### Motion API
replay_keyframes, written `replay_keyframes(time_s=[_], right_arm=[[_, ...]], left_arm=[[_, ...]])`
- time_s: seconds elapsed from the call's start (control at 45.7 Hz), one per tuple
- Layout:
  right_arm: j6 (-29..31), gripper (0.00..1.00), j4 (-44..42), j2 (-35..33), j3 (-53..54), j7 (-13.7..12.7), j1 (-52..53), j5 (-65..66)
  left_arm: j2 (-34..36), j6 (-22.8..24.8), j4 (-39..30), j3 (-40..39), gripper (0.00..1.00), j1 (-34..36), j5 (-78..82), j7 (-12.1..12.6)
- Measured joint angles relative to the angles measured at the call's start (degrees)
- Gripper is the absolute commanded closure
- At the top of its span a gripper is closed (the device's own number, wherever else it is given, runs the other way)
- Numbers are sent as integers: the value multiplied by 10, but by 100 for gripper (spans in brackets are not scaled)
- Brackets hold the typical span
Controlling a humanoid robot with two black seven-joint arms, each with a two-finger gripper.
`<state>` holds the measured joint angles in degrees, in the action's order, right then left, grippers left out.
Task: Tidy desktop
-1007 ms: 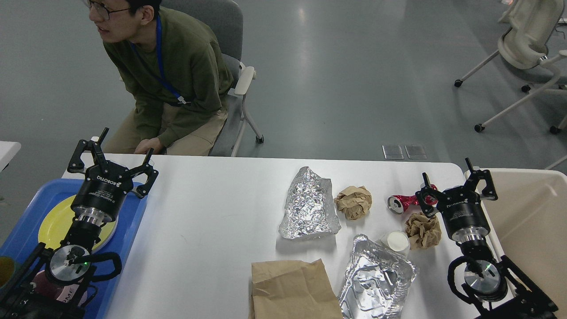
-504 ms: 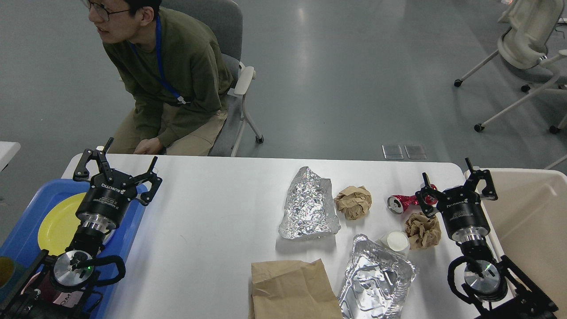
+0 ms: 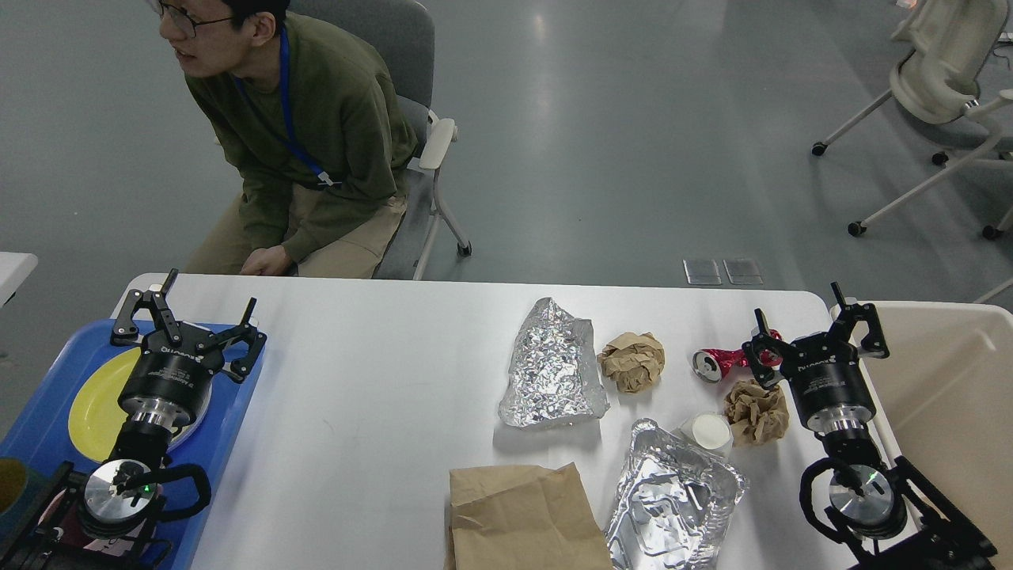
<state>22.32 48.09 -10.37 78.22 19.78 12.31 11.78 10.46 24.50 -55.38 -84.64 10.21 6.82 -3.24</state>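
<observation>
on the desk (image 3: pixel 380 380) lie foil (image 3: pixel 552 366), paper balls (image 3: pixel 631 360) and a red can (image 3: pixel 716 362). the left gripper (image 3: pixel 187 313) hangs over the blue tray (image 3: pixel 237 400), fingers apart. the right gripper (image 3: pixel 815 321), fingers apart, hangs beside the can.

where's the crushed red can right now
In the head view the crushed red can lies on its side at the right end of the desktop, just left of the right claw and above a crumpled brown paper ball.

A seated man (image 3: pixel 297 127) (green sweater) faces away from the white chairs (image 3: pixel 942 71).
</observation>
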Motion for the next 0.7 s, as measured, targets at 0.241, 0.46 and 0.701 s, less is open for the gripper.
replay_keyframes(time_s=[0.241,0.46,0.701], right_arm=[[0,0,-1,0,0,0,0,0],[0,0,-1,0,0,0,0,0],[0,0,-1,0,0,0,0,0]], left_arm=[[4,86,90,2,4,26,2,-17],[6,161,150,4,4,47,4,-28],[4,163,154,4,4,50,3,-29]])
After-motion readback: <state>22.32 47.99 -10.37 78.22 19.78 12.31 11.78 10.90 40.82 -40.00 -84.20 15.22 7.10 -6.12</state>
